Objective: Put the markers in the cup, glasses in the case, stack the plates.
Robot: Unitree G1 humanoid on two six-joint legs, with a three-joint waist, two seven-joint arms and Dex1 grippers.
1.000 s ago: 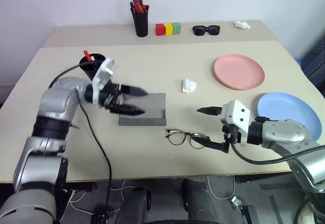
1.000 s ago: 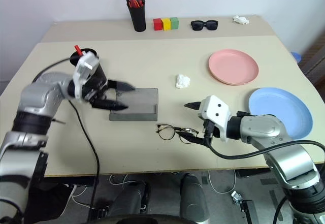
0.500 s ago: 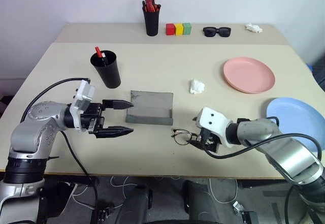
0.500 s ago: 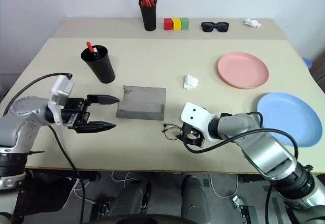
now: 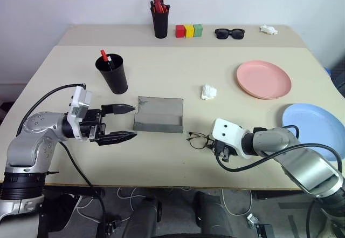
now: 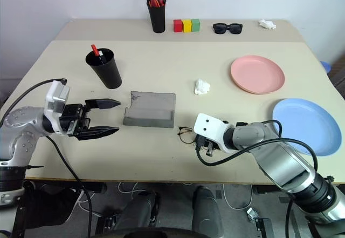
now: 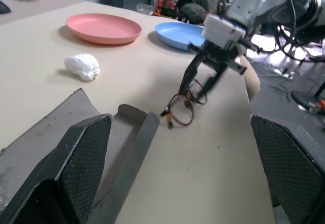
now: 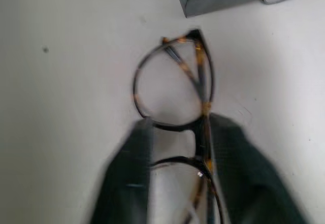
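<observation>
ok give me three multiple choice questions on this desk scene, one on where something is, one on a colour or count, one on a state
1. Where does the open grey case lie?
A. between the two grippers
B. on the pink plate
C. beside the sunglasses

2. How many plates are on the table?
A. one
B. two
C. four

3. What is the right gripper doing?
A. standing wide open above the blue plate
B. gripping the white crumpled wad
C. closing on the glasses

Answers:
1 A: the case sits mid-table, with the left gripper on one side and the right gripper on the other.
2 B: a pink plate and a blue plate, lying apart.
3 C: in the right wrist view its fingers are closing on the frame of the glasses, which rest on the table.
</observation>
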